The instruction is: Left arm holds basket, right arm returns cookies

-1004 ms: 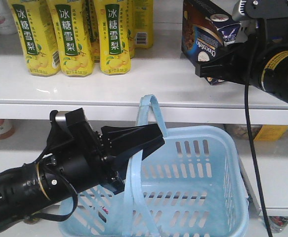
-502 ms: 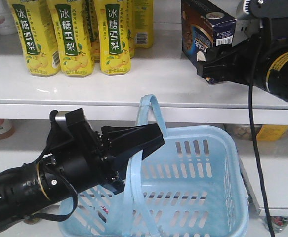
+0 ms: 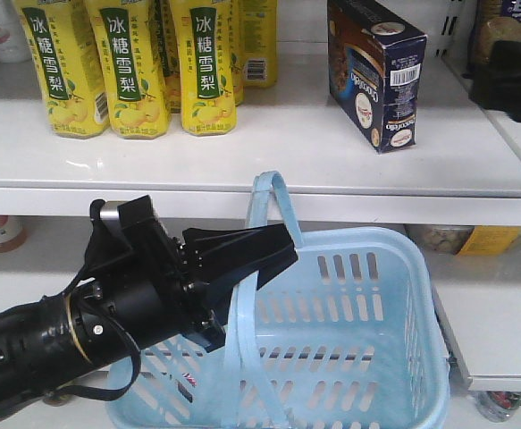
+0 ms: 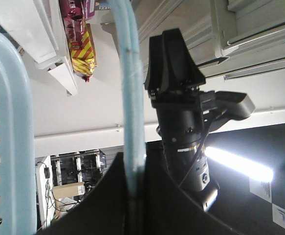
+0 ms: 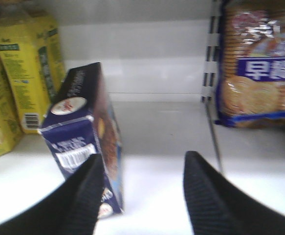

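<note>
The cookies (image 3: 376, 71), a dark navy carton, stand upright and free on the white upper shelf (image 3: 269, 152). In the right wrist view my right gripper (image 5: 144, 188) is open, drawn back from the shelf, and the cookies (image 5: 83, 142) sit just beyond its left finger (image 5: 86, 200). Only a dark part of the right arm (image 3: 515, 85) shows at the front view's right edge. My left gripper (image 3: 264, 259) is shut on a hoop handle (image 4: 132, 98) of the light blue basket (image 3: 421, 357), which hangs below the shelf. The basket looks empty.
Yellow drink bottles (image 3: 126, 63) stand in a row at the shelf's left. A packet of biscuits (image 5: 259, 73) sits behind a slotted divider (image 5: 209, 63) on the right. More goods lie on the lower shelf (image 3: 501, 313) behind the basket.
My right gripper has let go of the cookies and pulled away to the right. The carton now stands alone on the shelf. The left arm and basket have not moved.
</note>
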Tool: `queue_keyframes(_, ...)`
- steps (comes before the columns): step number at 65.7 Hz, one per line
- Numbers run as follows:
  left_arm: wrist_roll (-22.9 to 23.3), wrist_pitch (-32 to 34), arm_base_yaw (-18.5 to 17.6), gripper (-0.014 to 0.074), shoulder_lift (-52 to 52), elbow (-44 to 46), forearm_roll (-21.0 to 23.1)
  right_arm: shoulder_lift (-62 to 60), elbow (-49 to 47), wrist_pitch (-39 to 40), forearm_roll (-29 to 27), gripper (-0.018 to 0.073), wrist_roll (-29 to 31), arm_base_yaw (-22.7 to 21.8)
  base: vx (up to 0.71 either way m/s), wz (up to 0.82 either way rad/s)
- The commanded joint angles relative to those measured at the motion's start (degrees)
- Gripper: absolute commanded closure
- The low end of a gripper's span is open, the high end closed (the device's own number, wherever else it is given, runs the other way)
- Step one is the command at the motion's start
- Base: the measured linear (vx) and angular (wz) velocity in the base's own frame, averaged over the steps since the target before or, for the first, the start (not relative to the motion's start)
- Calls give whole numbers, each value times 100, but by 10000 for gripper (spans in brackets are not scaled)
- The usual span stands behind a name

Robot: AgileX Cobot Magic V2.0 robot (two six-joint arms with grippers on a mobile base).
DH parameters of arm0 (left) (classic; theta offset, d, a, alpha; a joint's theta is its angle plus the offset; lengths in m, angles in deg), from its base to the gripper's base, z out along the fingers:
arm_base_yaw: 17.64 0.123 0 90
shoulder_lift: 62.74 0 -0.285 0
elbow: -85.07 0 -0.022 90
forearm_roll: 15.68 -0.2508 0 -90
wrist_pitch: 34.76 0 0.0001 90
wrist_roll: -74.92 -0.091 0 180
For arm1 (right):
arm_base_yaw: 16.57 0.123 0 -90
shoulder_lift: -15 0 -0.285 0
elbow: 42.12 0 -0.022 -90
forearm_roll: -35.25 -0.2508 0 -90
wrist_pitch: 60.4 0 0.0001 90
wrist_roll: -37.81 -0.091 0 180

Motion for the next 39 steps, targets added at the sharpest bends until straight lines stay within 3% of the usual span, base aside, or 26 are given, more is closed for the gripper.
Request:
queue_keyframes(1, -187, 244, 68, 596, 181, 225, 727, -514, 145, -64, 165, 367, -13, -26, 0, 0)
queue_keyframes(13, -187, 244, 68, 596, 181, 225, 727, -1402, 804, -299, 165, 573, -13, -26, 0, 0)
queue_keyframes(39, -187, 244, 68, 596, 181, 225, 727, -3393, 1989, -805, 137, 570, -13, -26, 0, 0)
